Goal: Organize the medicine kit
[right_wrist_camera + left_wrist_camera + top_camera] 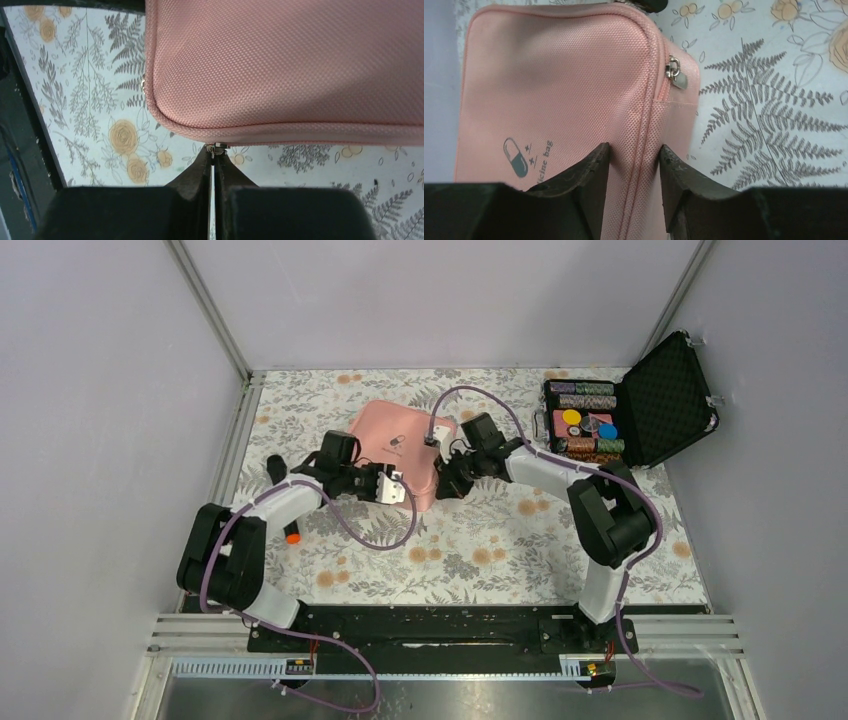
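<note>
Floral cloth covers the table. The medicine kit lies closed, well apart from the black case, on that case's left-arm side. Soft and light, it would likely sag and slide, so the zip pull seems the place to hold. The right gripper is pinched tight on that pull at the corner nearest the case. The left gripper, at the farther edge, has the seamed side pinched between its fingers. Contents are hidden.
</note>
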Available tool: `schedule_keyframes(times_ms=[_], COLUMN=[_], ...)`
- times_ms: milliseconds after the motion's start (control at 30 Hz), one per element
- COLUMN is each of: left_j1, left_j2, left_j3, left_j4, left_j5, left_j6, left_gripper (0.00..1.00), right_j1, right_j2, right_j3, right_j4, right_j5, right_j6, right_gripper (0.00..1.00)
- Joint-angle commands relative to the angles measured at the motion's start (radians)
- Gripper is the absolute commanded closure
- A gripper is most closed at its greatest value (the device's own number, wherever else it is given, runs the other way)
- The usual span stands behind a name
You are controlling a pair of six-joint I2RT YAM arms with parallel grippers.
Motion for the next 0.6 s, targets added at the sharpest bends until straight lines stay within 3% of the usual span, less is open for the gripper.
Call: schedule_keyframes(times_ms=[0, 200, 433, 567], left_j1=[-0.008, -0.035, -0.109, -0.125], left_j2=[0.020, 0.019, -0.009, -0.026], left_j3=[-0.090, -0.103, -0.188, -0.220], left_j4=[0.300, 0.463, 0.665, 0.671], left_j5=[-0.093, -0.134, -0.233, -0.262], left_j6=[-0.168, -0.335, -0.429, -0.412], left_gripper=[1.00, 1.00, 1.00, 1.00], right_j1=[0.032, 0.054, 0.095, 0.099], right_j2=[-0.116, -0.089, -0.017, -0.013], right_j3=[-0.012, -0.004, 0.012, 0.050], right_j4=[-0.153, -0.115, 0.133, 0.042], right_j5=[-0.132, -0.162, -0.211, -0.116], right_j6=[-0.070, 0.004, 0.416, 0.376], right_gripper=[1.00, 1.00, 1.00, 1.00])
